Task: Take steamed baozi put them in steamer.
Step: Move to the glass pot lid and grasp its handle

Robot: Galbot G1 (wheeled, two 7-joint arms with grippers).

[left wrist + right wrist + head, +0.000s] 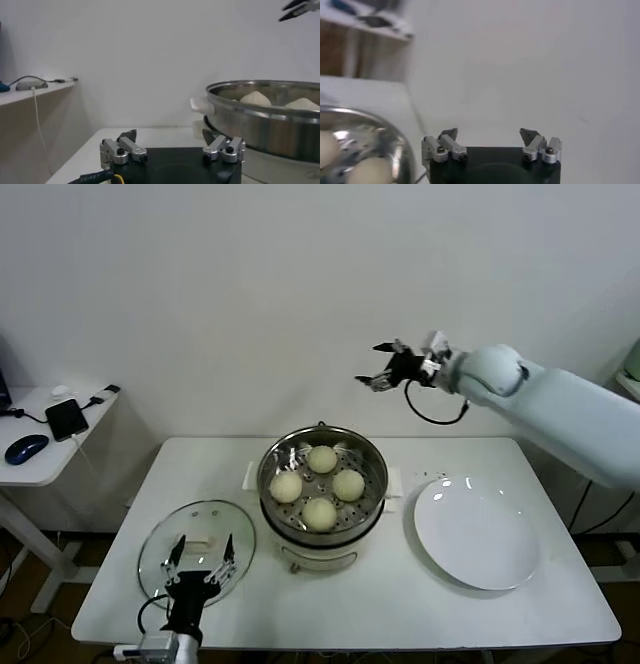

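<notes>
Nearest, my left gripper [200,556] hangs open and empty beside the steamer [322,484] holding four steamed baozi [319,513]; my right gripper [384,367], open, empty, should retreat high above it.

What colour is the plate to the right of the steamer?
Plain white, with nothing on it; the plate shows best in the head view.

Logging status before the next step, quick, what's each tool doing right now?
Left tool: open, empty, over the glass lid.
Right tool: open, empty, raised above the steamer.
</notes>
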